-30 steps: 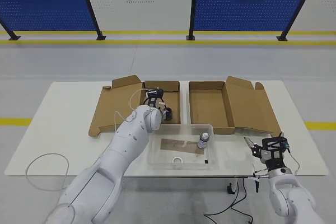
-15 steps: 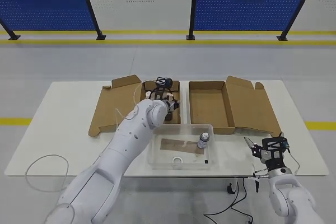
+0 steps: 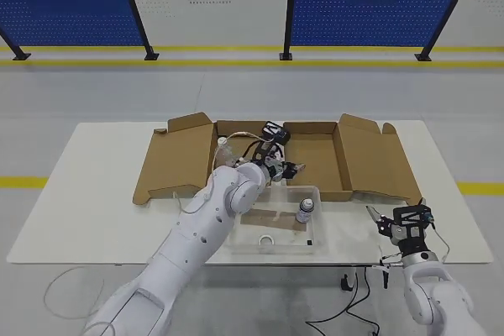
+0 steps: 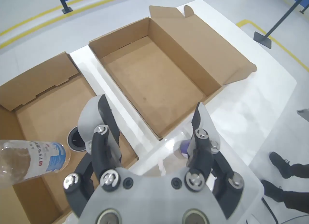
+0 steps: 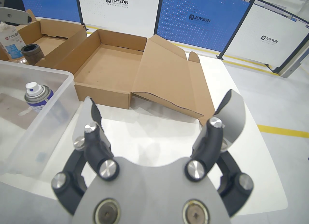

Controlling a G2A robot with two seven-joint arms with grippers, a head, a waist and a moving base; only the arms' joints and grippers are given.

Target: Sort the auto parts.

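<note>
My left gripper (image 4: 152, 116) (image 3: 284, 165) is open and holds nothing, hovering over the strip between the two cardboard boxes, near the clear bin's far edge. In the left box (image 4: 48, 113) (image 3: 181, 155) a black cylindrical part (image 4: 76, 139) (image 5: 32, 53) stands beside an upright clear bottle (image 4: 29, 159) (image 5: 12, 43). The right box (image 4: 157, 75) (image 3: 315, 160) (image 5: 108, 68) has nothing in it. A spray can (image 3: 305, 208) (image 5: 37, 98) stands in the clear bin (image 3: 235, 239) (image 5: 48, 104). My right gripper (image 5: 161, 109) (image 3: 403, 223) is open over the table's front right corner.
The bin also holds a brown cardboard sheet (image 3: 265, 218) and a small white ring (image 3: 266, 242). Both boxes have open flaps spread outward (image 3: 378, 160). The table's edge lies close to the right gripper. Blue fence panels (image 3: 67, 21) stand beyond the table.
My left gripper has swung to the right, from above the left box to over the gap beside the right box. The right arm has stayed still.
</note>
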